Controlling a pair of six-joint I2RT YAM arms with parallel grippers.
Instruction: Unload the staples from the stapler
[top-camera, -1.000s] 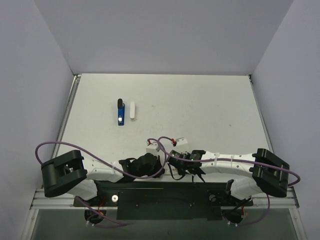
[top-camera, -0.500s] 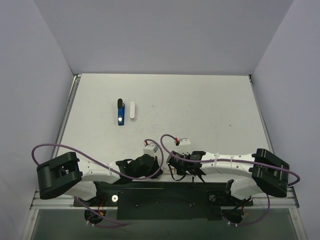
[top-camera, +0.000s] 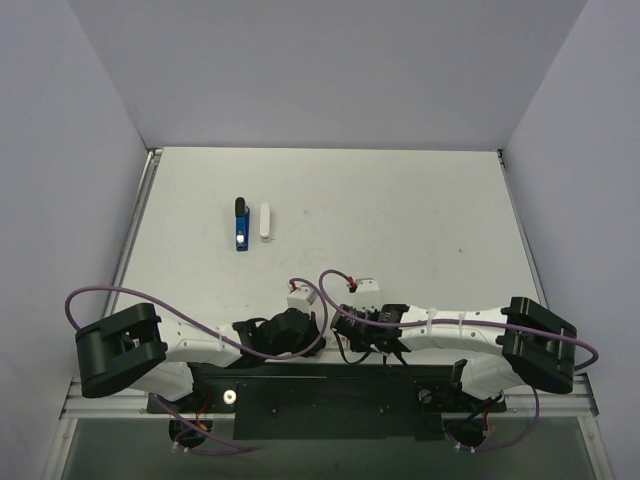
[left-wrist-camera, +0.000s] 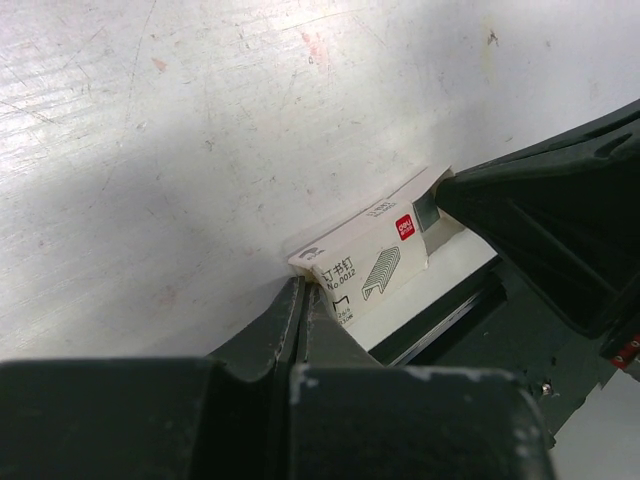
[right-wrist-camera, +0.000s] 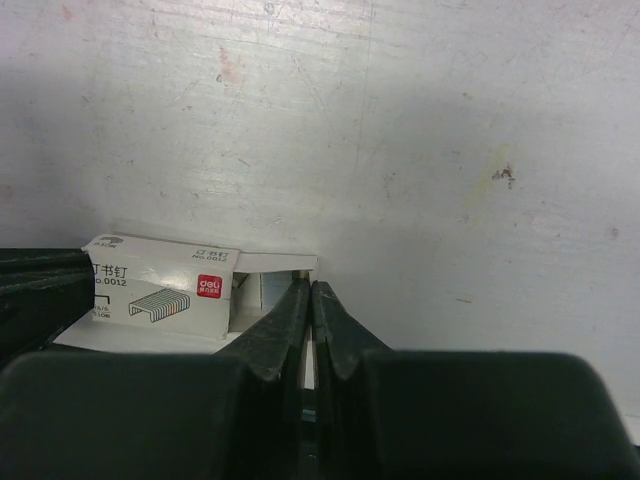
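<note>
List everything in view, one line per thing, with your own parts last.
stapler: one, blue with a black end, lying far left on the table
white bar: one, white, just right of the stapler, not touching it
staple box: one, white with a red logo, near edge, between the claws, one end open
table: one, pale grey, scuffed
walls: three, pale lilac, around the table
cables: purple, looping along the arms
arms: two, white and black, folded at the near edge
left claw: black, shut, tip at the box's corner
right claw: black, shut, tip at the box's open end
</note>
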